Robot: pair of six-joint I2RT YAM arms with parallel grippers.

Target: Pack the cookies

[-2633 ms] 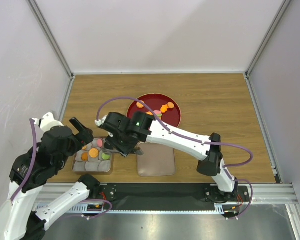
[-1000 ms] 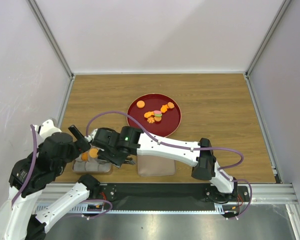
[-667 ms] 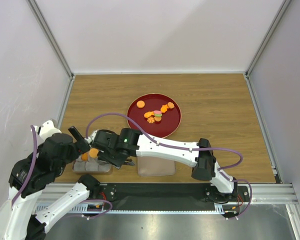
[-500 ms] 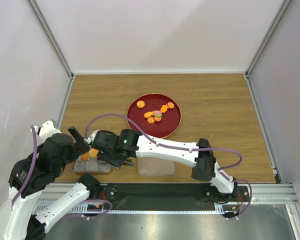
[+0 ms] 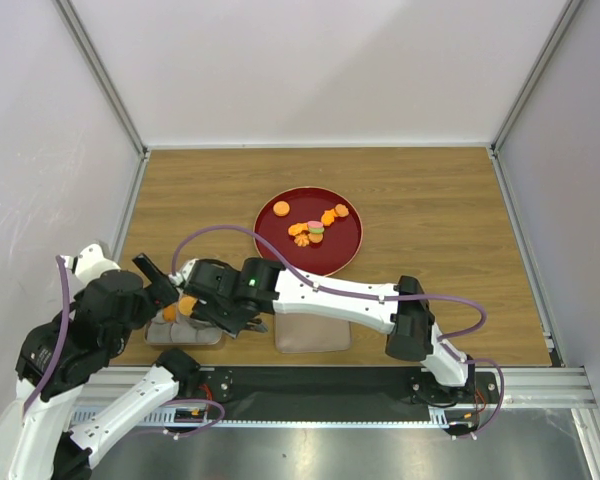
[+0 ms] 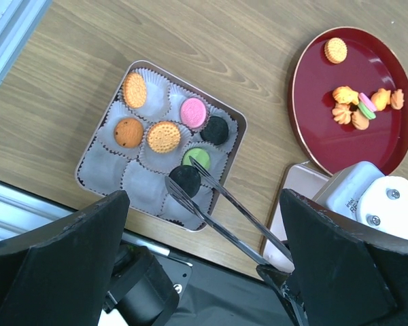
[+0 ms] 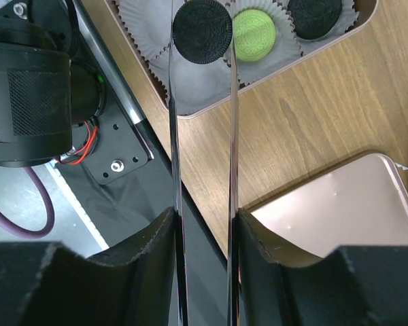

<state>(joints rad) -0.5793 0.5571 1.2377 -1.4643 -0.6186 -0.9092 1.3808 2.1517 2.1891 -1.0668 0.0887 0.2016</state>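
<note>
Black cookie point(image 7: 202, 22), pinched in metal tongs point(image 7: 174, 136) that the right gripper point(image 7: 204, 224) clamps, hangs over the tin point(image 6: 235, 139) beside a green cookie point(image 7: 255, 34) (more cookies point(image 6: 359, 109) lie on the red plate point(image 6: 306, 102)), while the left gripper point(image 6: 204, 200) is spread wide.

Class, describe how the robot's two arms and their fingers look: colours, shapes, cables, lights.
Both the left arm and right arm have white rounded links, black joints and a purple cable. A green light glows near the right wrist. The left fingers and right fingers are broad, matte black.
</note>
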